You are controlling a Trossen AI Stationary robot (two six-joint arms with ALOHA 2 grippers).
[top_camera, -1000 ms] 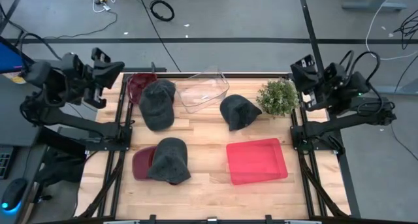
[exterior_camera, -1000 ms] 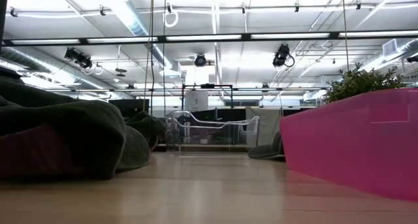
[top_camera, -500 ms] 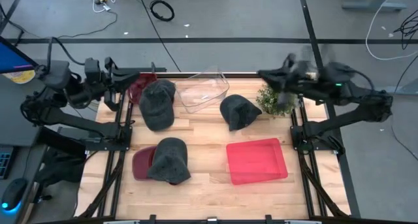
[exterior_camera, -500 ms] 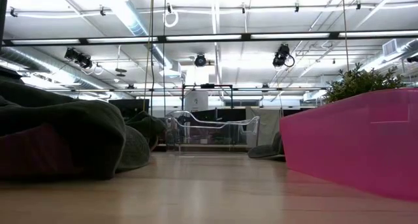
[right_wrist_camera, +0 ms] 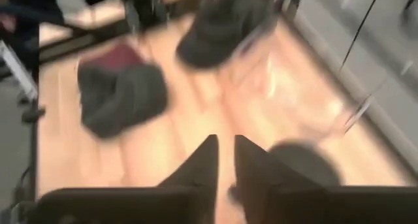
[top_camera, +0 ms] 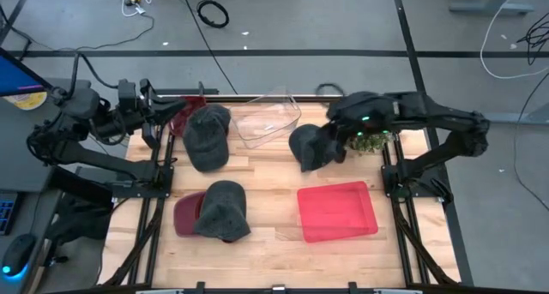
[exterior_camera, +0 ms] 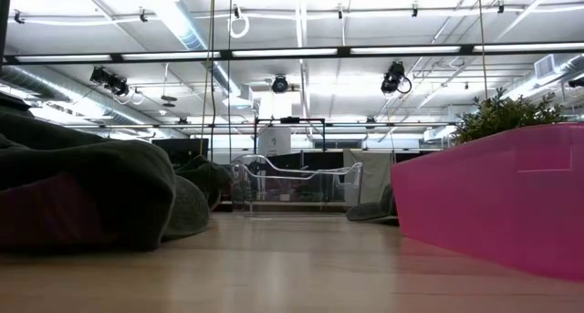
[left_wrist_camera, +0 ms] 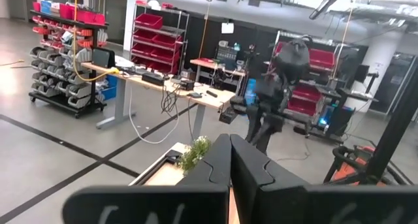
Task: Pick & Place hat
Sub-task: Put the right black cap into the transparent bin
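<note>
The table [top_camera: 266,170] carries three dark hats; take the red tray [top_camera: 336,211] as landmark. The target hat [top_camera: 310,146] lies just behind it. The right tool [top_camera: 336,127], fingers barely parted, hovers over that hat: it should open wider, then descend on the crown. The left tool [left_wrist_camera: 230,160], closed, waits far across the table.

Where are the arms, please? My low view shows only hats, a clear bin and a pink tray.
Observer: The right arm reaches over the table; its pincer is by the hat beside the plant.
Operator: Is it holding anything?
Observer: No, its fingers stand slightly apart and empty.
Operator: And the left arm?
Observer: The left pincer is shut and empty, at the table's left edge.
</note>
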